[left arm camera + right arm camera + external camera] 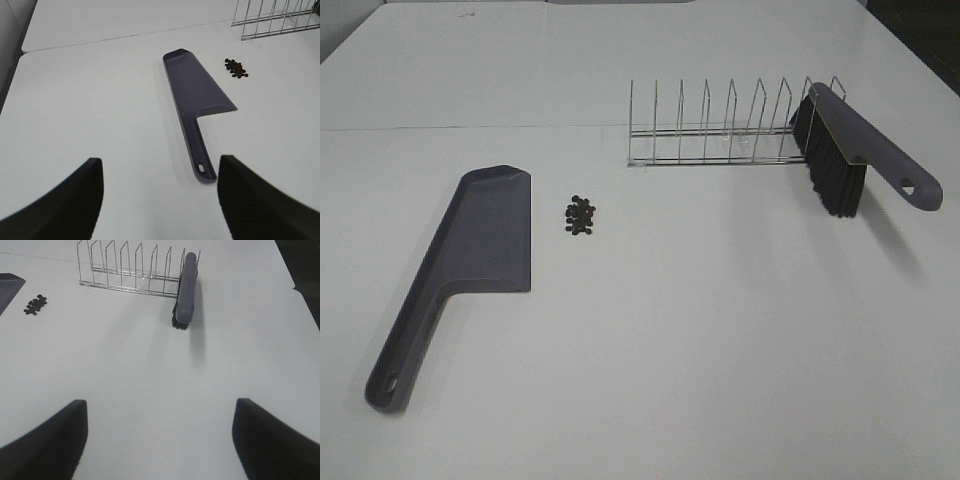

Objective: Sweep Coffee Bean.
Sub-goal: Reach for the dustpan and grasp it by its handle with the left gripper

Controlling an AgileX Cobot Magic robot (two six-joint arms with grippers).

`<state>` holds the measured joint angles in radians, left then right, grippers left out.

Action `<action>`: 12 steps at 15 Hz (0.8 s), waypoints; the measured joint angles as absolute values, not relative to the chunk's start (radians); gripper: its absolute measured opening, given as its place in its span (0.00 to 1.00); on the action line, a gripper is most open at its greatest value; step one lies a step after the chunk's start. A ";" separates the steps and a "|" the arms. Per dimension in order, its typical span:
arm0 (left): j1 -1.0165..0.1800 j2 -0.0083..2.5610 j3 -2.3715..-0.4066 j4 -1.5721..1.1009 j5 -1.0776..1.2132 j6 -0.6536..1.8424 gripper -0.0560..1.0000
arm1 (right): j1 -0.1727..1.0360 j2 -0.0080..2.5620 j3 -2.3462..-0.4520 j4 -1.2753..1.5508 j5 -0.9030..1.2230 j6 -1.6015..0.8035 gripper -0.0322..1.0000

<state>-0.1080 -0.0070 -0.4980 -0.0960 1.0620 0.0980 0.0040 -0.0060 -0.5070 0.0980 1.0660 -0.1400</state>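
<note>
A small pile of dark coffee beans (582,215) lies on the white table just right of the grey dustpan (480,250), which lies flat with its handle toward the front. The beans (236,69) and the dustpan (197,95) also show in the left wrist view. A grey brush with black bristles (850,150) leans in the right end of a wire rack (720,130). My left gripper (160,200) is open and empty, short of the dustpan's handle. My right gripper (160,440) is open and empty, well short of the brush (186,287). Neither gripper shows in the exterior high view.
The wire rack (130,267) stands at the back right of the table. The beans (35,305) and a corner of the dustpan (9,287) show in the right wrist view. A seam runs across the table (470,128) behind the dustpan.
</note>
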 joint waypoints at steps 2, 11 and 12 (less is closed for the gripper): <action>-0.108 -0.007 -0.498 -0.096 1.062 0.098 0.63 | 0.004 -0.006 -0.507 0.098 1.066 -0.140 0.68; -0.108 -0.007 -0.498 -0.096 1.062 0.098 0.63 | 0.004 -0.006 -0.507 0.098 1.066 -0.140 0.68; -0.108 -0.007 -0.498 -0.096 1.062 0.098 0.63 | 0.004 -0.006 -0.507 0.098 1.066 -0.140 0.68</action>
<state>-0.1080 -0.0070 -0.4980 -0.0960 1.0620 0.0980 0.0040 -0.0060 -0.5070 0.0980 1.0660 -0.1400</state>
